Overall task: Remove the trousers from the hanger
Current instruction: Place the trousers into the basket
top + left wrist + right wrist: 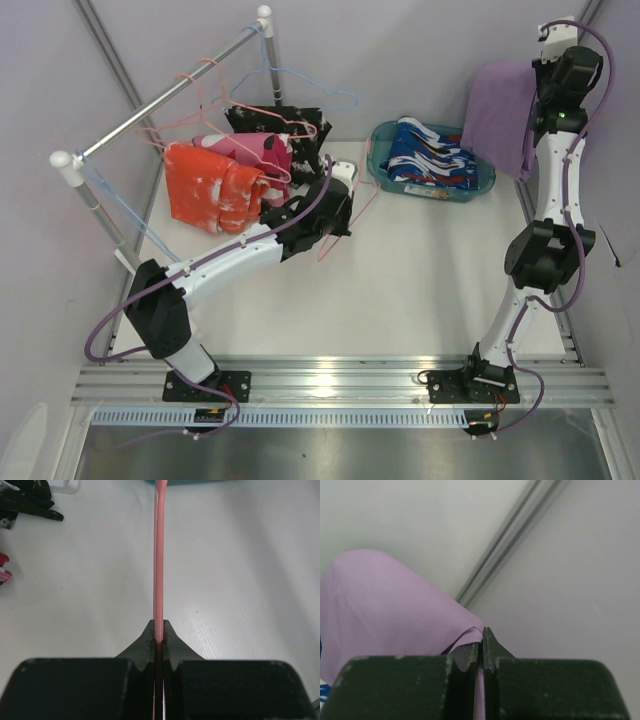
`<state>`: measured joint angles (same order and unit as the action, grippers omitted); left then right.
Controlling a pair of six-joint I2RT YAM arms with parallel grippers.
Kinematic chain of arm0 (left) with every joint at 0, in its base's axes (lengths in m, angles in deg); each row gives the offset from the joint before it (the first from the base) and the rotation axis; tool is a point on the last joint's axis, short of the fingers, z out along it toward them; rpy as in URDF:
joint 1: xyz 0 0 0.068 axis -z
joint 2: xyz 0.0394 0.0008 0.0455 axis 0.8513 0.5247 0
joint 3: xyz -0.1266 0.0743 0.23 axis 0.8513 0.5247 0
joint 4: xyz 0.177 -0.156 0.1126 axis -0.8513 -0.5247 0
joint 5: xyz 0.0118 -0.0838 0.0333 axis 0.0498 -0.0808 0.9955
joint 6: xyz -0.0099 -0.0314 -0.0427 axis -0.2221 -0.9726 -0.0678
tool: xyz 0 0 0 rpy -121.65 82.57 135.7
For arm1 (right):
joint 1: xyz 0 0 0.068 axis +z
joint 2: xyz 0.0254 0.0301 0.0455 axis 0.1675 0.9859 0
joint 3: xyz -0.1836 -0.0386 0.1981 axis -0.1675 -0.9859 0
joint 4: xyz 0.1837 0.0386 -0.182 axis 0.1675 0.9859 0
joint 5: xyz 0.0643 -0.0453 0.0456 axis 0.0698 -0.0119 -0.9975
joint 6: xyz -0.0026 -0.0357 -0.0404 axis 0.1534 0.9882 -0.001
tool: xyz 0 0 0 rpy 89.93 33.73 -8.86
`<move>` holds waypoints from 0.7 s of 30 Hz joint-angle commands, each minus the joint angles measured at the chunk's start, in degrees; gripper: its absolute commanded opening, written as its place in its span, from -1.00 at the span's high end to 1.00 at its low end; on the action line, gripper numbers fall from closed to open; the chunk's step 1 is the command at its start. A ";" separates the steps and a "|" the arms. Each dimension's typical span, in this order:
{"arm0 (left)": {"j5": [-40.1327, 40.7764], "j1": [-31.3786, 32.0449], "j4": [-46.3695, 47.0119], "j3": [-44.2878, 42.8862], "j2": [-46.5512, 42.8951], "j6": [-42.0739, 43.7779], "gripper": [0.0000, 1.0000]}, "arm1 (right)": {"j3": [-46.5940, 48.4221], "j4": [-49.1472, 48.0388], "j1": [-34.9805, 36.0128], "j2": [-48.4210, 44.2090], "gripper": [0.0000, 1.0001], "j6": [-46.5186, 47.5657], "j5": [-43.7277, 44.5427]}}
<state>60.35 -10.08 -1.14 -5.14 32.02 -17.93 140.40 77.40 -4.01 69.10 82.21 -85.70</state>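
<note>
Our right jaws clamp the plain lavender cloth trousers, which hang long-side down, just right of the teal plastic basket; our left jaws pinch the thin pink wire hanger.

left gripper pinched, right gripper (raised high) pinched

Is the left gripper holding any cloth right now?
No, the left gripper is shut on a bare pink hanger wire, with no cloth between its jaws.
</note>
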 commanded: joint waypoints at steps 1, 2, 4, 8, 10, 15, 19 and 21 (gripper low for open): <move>-1.03 -0.55 3.01 0.25 -0.93 0.23 1.00 | 4.89 -9.51 1.87 -0.99 1.00 0.49 8.89; -1.03 -0.55 3.09 0.34 -0.93 0.23 1.00 | 4.89 -9.52 2.22 -0.90 1.00 1.02 10.12; -1.03 -0.63 3.18 0.87 -1.28 0.23 1.00 | 4.54 -9.61 2.84 -0.99 1.00 1.99 10.84; -1.20 -0.90 3.36 1.83 -1.89 0.32 1.00 | 2.44 -10.48 5.64 -0.55 1.00 2.43 11.80; -1.20 -0.99 3.62 2.45 -2.42 0.06 1.00 | 1.38 -11.27 7.14 0.15 1.00 3.22 13.38; -0.68 -1.07 3.71 4.12 -4.70 0.06 1.00 | -2.22 -10.76 13.46 2.52 1.00 3.84 16.46; -0.41 -1.60 3.97 6.67 -7.34 0.14 1.00 | -6.78 -10.48 20.05 3.93 1.00 6.73 17.43; -0.58 -1.95 4.50 8.33 -8.92 0.41 1.00 | -8.37 -10.66 22.25 4.19 1.00 7.27 16.39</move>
<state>59.98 -11.04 0.19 1.81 27.73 -17.93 133.39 71.87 14.64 73.28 87.09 -69.91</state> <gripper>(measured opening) 0.058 0.024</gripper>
